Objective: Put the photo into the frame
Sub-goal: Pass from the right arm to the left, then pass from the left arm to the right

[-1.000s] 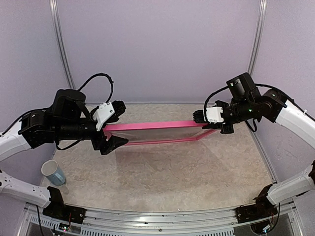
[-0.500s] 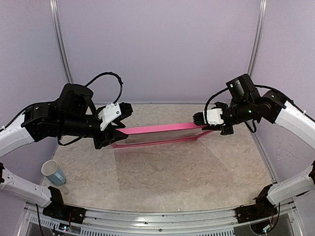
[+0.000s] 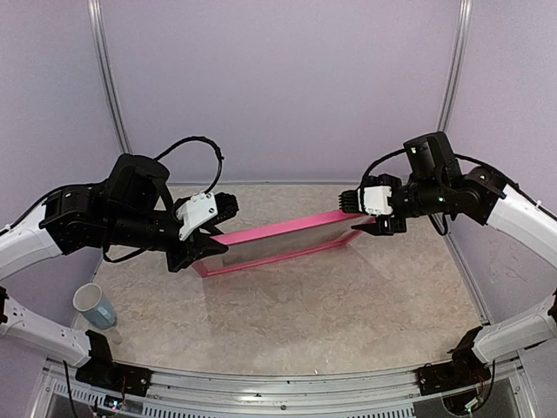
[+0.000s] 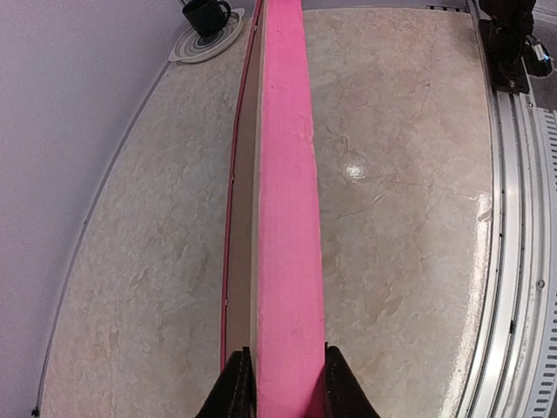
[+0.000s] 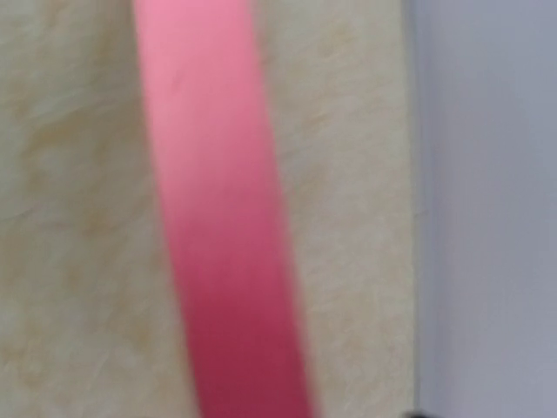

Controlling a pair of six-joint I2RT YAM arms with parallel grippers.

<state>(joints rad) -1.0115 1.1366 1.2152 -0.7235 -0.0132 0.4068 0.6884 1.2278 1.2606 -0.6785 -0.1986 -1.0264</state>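
Observation:
The frame point(image 3: 278, 237), pink-red and thin, hangs edge-on over the table, its left end low and its right end higher. My left gripper point(image 3: 209, 244) is shut on that left end. In the left wrist view both black fingers point(image 4: 233, 383) press the pink edge of the frame point(image 4: 287, 218). My right gripper point(image 3: 355, 216) is at the frame's right end. In the right wrist view the frame point(image 5: 226, 218) is a blurred pink band with no finger on it, so those jaws stand open. The photo is out of view.
A pale cup point(image 3: 93, 306) stands near the table's left front edge. A dark mug on a white round disc point(image 4: 206, 16) sits at the far end of the left wrist view. Purple walls close in the marbled table point(image 3: 348, 305) on three sides.
My left gripper has closed on the frame's left end and moved right and down. The frame now slopes up to the right. The right jaws have widened off the frame.

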